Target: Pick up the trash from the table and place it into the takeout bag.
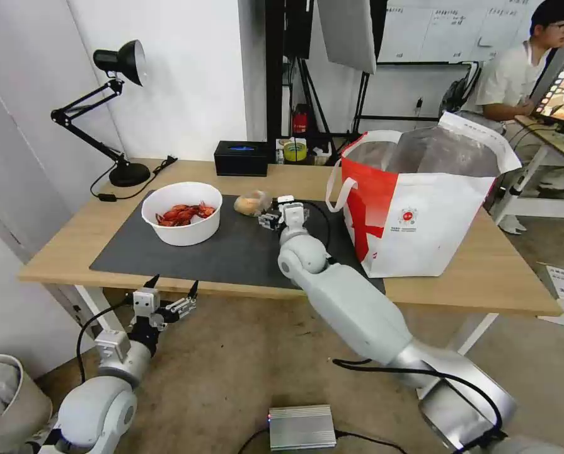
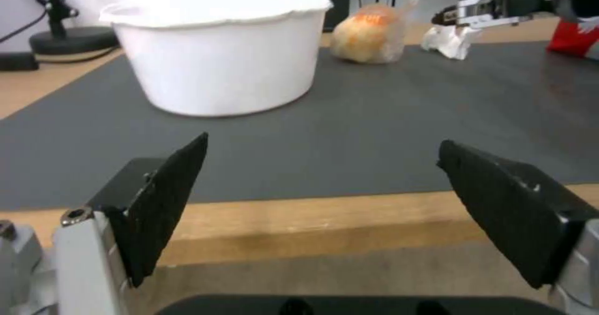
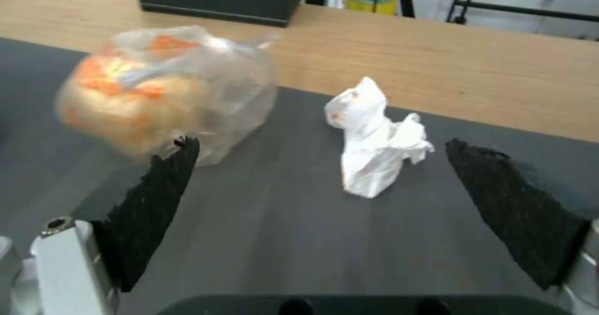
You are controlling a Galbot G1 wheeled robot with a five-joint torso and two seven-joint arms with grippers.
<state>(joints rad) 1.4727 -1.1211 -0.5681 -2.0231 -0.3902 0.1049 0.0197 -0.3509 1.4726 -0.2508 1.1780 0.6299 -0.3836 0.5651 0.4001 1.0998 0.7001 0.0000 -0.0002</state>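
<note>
On the table [image 1: 74, 252], a white bowl [image 1: 182, 213] of red crayfish shells sits on the dark mat's left part. A small clear bag of tan food [image 1: 251, 203] lies mid-mat, with a crumpled white tissue [image 1: 286, 200] just to its right. My right gripper [image 1: 276, 214] hovers low over the mat, open. In the right wrist view the tissue [image 3: 377, 142] stands just ahead between the open fingers [image 3: 156, 198], with the food bag [image 3: 168, 95] off to one side. The red-and-white takeout bag [image 1: 420, 208] stands open on the right. My left gripper [image 1: 174, 282] is open just in front of the table's front edge, facing the bowl [image 2: 218, 57].
A black tissue box [image 1: 241, 157] and a black desk lamp [image 1: 115, 113] stand along the table's back, and a tape roll is behind the table. On the floor are a white bin [image 1: 4, 397] at the left and a silver box [image 1: 302, 427].
</note>
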